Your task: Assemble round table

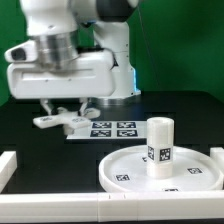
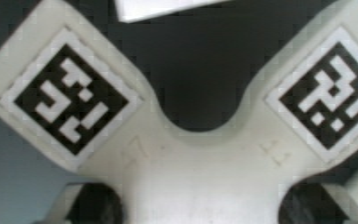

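Observation:
The round disc [image 1: 130, 170] lies flat at the exterior view's lower right. The short thick leg [image 1: 160, 147] stands upright on it, tag facing the camera. My gripper [image 1: 63, 108] is at the exterior view's left, shut on the cross-shaped base [image 1: 60, 119], which hangs low over the black table; I cannot tell whether it touches. In the wrist view the base [image 2: 194, 160] fills the frame, with two tagged arms spreading away. The dark fingers [image 2: 91, 205] press its body from both sides, with my gripper [image 2: 202, 206] closed around it.
The marker board [image 1: 112, 128] lies just to the right of the held base. White border blocks stand at the left [image 1: 8, 165], along the front [image 1: 60, 206] and at the right [image 1: 217, 155]. A green backdrop is behind.

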{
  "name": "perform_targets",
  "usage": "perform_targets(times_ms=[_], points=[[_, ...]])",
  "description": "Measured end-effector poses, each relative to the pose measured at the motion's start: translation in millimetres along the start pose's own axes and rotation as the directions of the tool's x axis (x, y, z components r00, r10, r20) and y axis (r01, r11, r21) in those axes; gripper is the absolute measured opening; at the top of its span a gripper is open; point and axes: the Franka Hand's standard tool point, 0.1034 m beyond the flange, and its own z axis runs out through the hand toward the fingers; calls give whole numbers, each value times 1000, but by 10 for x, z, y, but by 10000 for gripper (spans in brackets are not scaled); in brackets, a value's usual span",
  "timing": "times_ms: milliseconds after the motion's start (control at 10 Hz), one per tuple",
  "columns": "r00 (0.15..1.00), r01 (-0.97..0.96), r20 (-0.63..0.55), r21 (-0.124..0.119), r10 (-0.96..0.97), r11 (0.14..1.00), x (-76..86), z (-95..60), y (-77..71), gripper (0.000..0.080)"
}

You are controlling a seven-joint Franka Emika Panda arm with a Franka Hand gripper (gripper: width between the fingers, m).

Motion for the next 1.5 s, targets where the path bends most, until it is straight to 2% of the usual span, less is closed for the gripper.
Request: perform_targets(times_ms=[200, 300, 400, 600, 800, 1000, 1100, 1200, 1500], points=[[998, -56, 3, 20, 56, 998, 193, -269, -410, 439], [997, -82, 10, 15, 82, 997, 308, -382, -593, 439], [998, -60, -3, 14, 60, 998, 448, -434, -707, 439], [999, -51, 2, 13, 51, 999, 393, -372, -644, 439], [999, -45, 1, 13, 45, 999, 396, -376, -676, 439], [999, -51, -11, 24, 51, 998, 548, -586, -1051, 440], [998, -60, -17, 30, 60, 998, 659, -651, -1176, 440], [995, -96, -11, 41, 97, 994, 697, -677, -1234, 440], [996, -87, -12, 40, 88, 995, 691, -659, -1221, 440]])
